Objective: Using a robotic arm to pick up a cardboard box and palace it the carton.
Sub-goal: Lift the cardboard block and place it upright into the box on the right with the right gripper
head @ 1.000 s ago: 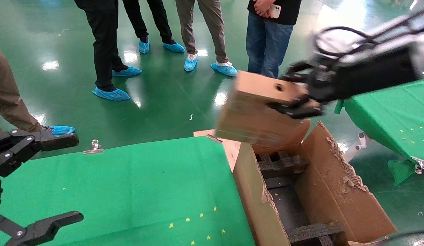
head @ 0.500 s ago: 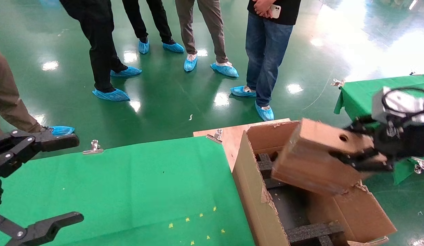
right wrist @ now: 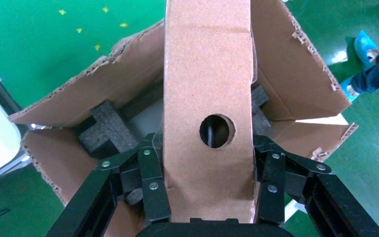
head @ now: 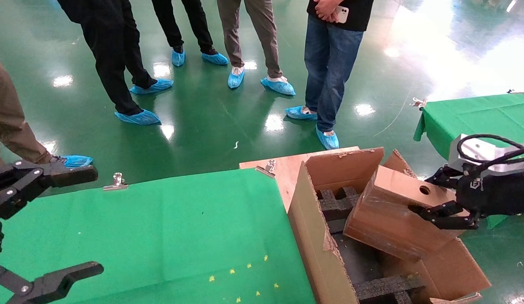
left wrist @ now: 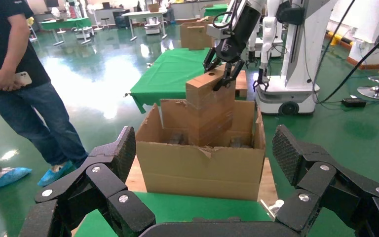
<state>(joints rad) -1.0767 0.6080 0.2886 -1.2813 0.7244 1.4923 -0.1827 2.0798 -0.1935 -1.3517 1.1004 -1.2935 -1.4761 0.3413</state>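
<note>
My right gripper (head: 433,196), on the robotic arm coming in from the right, is shut on the cardboard box (head: 388,215). It grips the end that has the round hole. The box hangs tilted, its lower end inside the carton (head: 317,240), above the black foam inserts (head: 336,202). In the right wrist view the gripper (right wrist: 207,187) clamps both sides of the box (right wrist: 207,74), with the carton's torn flaps (right wrist: 296,74) around it. My left gripper (head: 82,221) is open and empty over the green table's left edge. In its wrist view (left wrist: 205,158) it faces the carton (left wrist: 197,165) and the box (left wrist: 209,106).
The carton stands on a wooden board (head: 287,166) beside the green-covered table (head: 160,236). A second green table (head: 473,114) is at the right behind the arm. Several people (head: 329,63) stand on the green floor beyond. A metal clip (head: 117,181) holds the cloth.
My right arm has carried the box from high above the carton's far end down and to the right. The box's lower end now sits inside the carton. The left arm has not moved.
</note>
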